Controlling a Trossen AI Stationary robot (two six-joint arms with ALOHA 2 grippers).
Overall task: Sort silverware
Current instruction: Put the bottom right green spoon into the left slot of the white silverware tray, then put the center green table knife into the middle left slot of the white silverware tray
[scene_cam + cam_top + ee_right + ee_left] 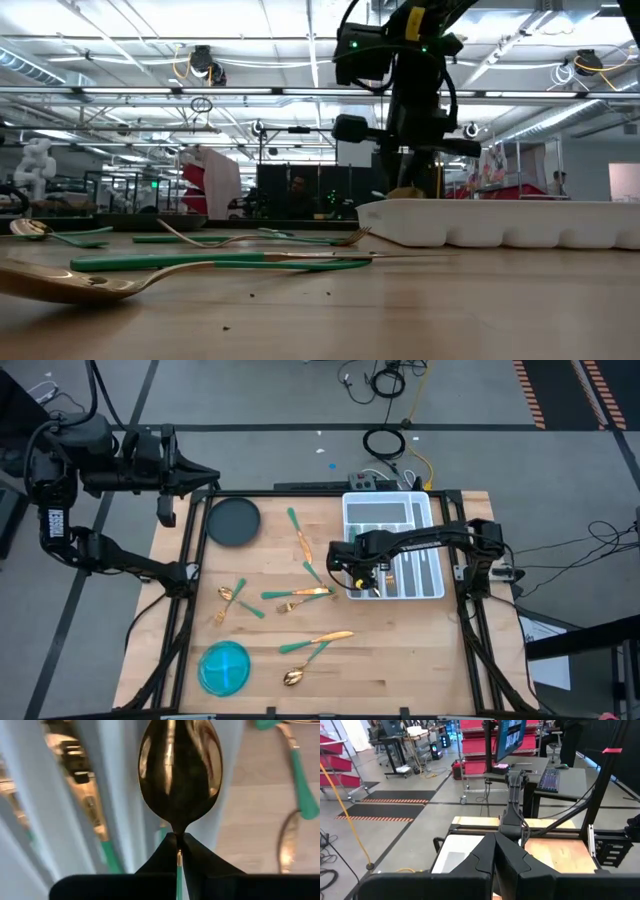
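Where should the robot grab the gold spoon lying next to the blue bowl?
Probably on the slim teal handle of the spoon, coming straight down from above. It lies flat on the wooden table, its gold head nearest the blue bowl, its handle angling away up to the knife beside it, but fingers could straddle it crosswise.
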